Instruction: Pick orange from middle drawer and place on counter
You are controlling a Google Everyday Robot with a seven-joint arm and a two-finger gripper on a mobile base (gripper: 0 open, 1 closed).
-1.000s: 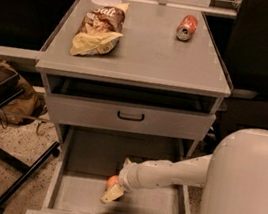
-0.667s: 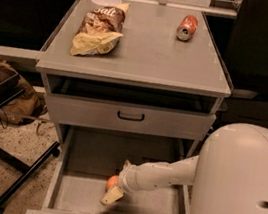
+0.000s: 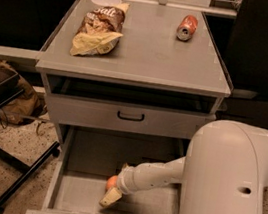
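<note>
Reaching into the wide shallow grey drawer [image 3: 85, 172], the pale end effector [image 3: 111, 193] sits against the small round orange fruit [image 3: 111, 181]; whether it grips, I cannot tell.

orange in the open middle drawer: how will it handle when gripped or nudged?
Round and smooth, so the orange will probably roll on the bare flat floor of the middle drawer if nudged off-centre. It looks firm and likely keeps its shape when squeezed, though the skin may slip. The gripper is right beside it, near the drawer front.
</note>
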